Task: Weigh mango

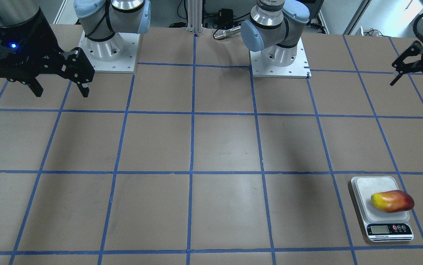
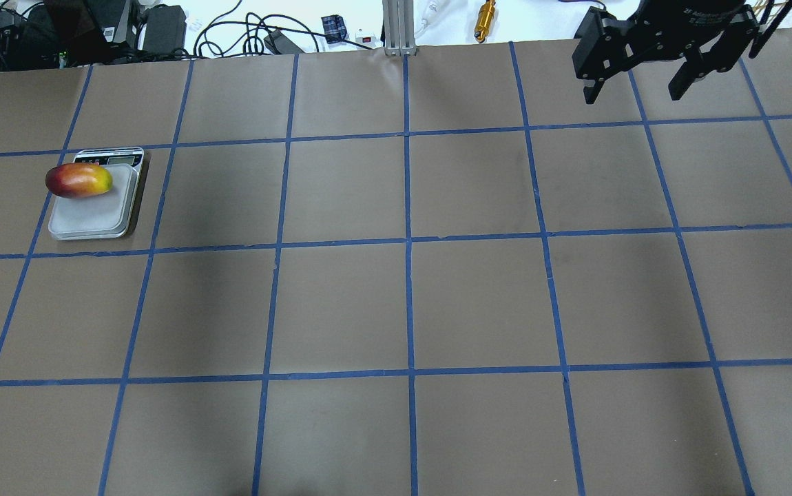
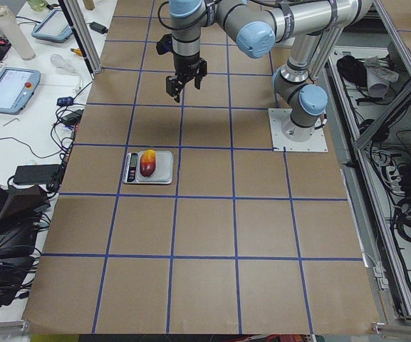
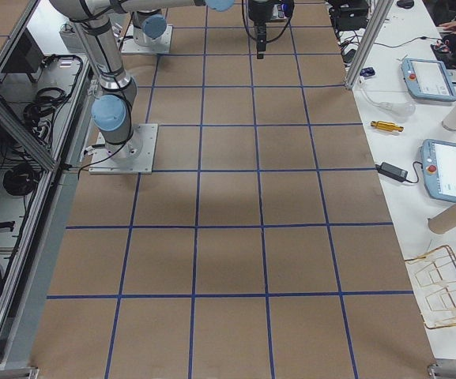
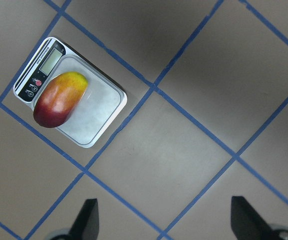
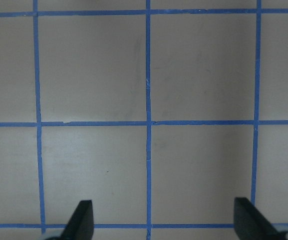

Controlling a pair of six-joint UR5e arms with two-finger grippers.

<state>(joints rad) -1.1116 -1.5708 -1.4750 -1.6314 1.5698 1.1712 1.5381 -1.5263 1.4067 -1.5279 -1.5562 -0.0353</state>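
Observation:
The mango (image 1: 392, 201), yellow at one end and orange-red at the other, lies on the plate of the small digital scale (image 1: 366, 187). It also shows in the overhead view (image 2: 78, 180), the left wrist view (image 5: 59, 99) and the exterior left view (image 3: 148, 163). The scale (image 2: 93, 217) sits at the table's left, its display (image 5: 50, 61) beside the mango. My left gripper (image 5: 166, 222) is open and empty, high above and off to the side of the scale; it also shows at the front-facing view's right edge (image 1: 413, 94). My right gripper (image 2: 632, 95) is open and empty over bare table at the far right (image 6: 163, 222).
The brown table is marked with blue tape lines. The two arm bases (image 1: 110, 51) (image 1: 279, 55) stand at the robot's edge. A gold cylinder (image 2: 485, 12) and cables lie beyond the far edge. Operator pendants (image 4: 449, 170) lie on a side bench.

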